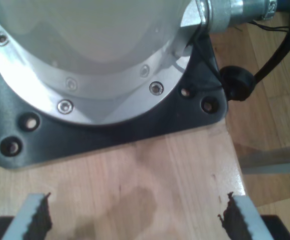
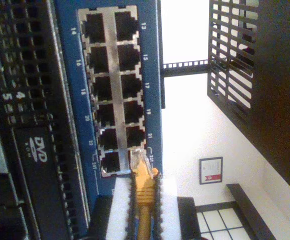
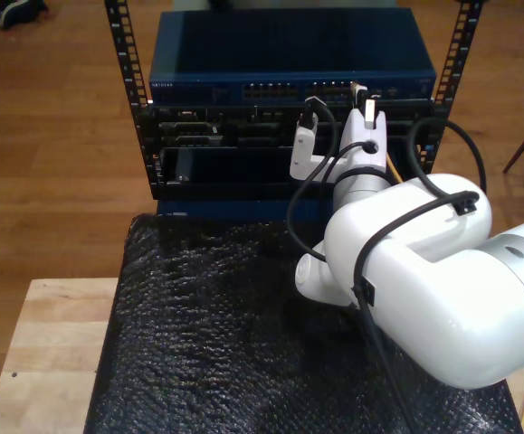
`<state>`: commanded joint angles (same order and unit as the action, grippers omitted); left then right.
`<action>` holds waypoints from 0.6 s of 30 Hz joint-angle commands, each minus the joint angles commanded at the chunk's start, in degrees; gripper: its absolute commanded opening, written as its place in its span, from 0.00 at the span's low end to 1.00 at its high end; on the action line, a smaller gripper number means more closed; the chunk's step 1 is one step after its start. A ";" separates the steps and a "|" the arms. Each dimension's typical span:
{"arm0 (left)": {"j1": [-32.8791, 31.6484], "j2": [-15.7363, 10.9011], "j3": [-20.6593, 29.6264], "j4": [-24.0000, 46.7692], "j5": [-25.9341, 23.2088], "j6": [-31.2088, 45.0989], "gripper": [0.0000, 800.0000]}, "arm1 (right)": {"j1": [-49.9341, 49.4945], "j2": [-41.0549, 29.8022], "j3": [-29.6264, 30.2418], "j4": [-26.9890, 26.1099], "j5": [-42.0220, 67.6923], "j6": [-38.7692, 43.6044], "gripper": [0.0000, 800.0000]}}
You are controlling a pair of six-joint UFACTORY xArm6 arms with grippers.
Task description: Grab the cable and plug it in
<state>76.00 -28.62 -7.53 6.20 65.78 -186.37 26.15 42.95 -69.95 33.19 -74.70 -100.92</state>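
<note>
The cable, yellow-orange with a clear plug, is clamped in my second hand at the switch ports. My first hand is seen spread open, empty, over the bench.

The exterior view looks down from high behind the white arm, facing the rack at twelve o'clock. The second wrist view sits close to the switch ports, probably the same rack. The first wrist view looks closely down at an arm base on the desk.

Open hand above wooden tabletop
</note>
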 joint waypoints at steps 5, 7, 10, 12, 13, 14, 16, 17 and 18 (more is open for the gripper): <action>0.00 0.09 -0.09 0.00 0.00 0.00 1.00 | 0.00 0.00 0.09 0.00 0.09 0.00 0.00; 0.00 0.09 -0.09 0.00 0.00 0.00 1.00 | 0.00 0.00 0.09 0.00 0.09 0.00 0.00; 0.00 0.09 -0.09 0.00 0.00 0.00 1.00 | 0.00 0.00 0.35 0.00 0.09 0.00 0.00; 0.00 0.09 -0.09 0.00 0.00 0.00 1.00 | 0.00 0.00 0.35 0.00 0.09 0.00 0.00; 0.00 0.09 -0.09 0.00 0.00 0.00 1.00 | 0.00 0.00 0.35 0.00 0.00 0.00 0.00; 0.00 0.09 -0.09 0.00 0.00 0.00 1.00 | 0.00 0.00 0.44 0.00 0.00 0.00 0.00; 0.00 0.09 -0.09 0.00 0.00 0.00 1.00 | -0.09 0.00 0.44 0.00 0.00 0.00 0.00; 0.00 0.09 -0.09 0.00 0.00 0.00 1.00 | -0.09 0.00 0.44 0.00 0.00 0.00 0.00; 0.00 0.00 -0.09 0.00 0.00 0.00 1.00 | 0.00 0.00 0.44 0.00 0.00 0.00 0.00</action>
<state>76.00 -28.62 -7.62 6.20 65.78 -186.37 26.15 42.95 -69.51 33.19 -74.70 -100.92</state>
